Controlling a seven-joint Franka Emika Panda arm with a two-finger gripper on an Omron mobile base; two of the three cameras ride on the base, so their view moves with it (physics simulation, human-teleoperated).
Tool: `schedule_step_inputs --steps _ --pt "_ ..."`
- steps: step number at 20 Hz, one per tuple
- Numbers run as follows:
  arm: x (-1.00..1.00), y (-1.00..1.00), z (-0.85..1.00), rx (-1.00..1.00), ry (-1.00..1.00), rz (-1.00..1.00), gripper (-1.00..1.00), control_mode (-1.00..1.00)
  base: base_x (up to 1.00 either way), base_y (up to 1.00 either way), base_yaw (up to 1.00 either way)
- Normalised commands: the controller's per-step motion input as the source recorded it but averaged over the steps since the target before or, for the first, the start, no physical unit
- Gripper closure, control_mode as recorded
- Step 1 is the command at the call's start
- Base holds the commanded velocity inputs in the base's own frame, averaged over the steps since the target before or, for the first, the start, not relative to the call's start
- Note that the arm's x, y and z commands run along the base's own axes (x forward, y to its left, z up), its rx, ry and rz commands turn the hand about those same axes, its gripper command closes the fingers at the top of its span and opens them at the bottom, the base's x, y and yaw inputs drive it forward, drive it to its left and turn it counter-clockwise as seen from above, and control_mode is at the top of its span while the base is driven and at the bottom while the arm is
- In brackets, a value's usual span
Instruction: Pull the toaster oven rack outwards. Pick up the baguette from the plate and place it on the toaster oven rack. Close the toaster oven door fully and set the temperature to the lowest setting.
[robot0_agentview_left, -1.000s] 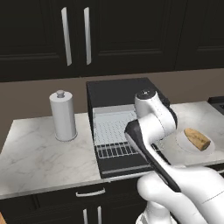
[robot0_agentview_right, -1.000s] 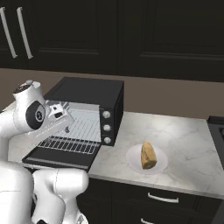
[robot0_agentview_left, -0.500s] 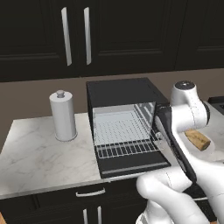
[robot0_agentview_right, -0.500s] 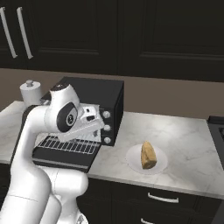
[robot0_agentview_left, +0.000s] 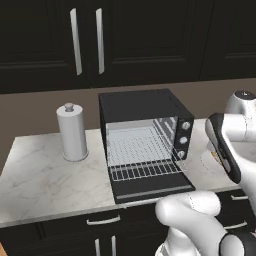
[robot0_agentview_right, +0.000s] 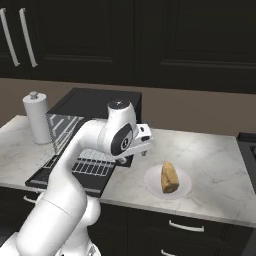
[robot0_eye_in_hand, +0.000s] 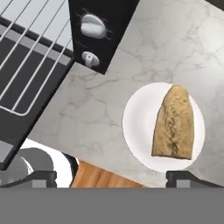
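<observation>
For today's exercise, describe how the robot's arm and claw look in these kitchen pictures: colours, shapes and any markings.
The arm is glossy white, built of thick rounded tube sections with bulging, ball-like joints. Dark grey to black rings and a round dark cap mark the joints. The claw ends in two small dark fingertips with flat, blocky ends. No loose cables, stickers or lettering can be made out on it.
</observation>
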Motion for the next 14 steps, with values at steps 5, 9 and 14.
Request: schedule_step_inputs --steps 5,9,14 --pt "0.50 -0.57 -0.03 0.02 0.07 0.00 -1.00 -1.00 0.00 0.00 0.00" --pt "0.61 -0.39 -0.04 0.05 0.16 0.00 -1.00 -1.00 0.00 0.00 0.00" --pt "0.46 -0.30 -0.23 0.04 0.17 0.00 -1.00 -1.00 0.00 0.00 0.00"
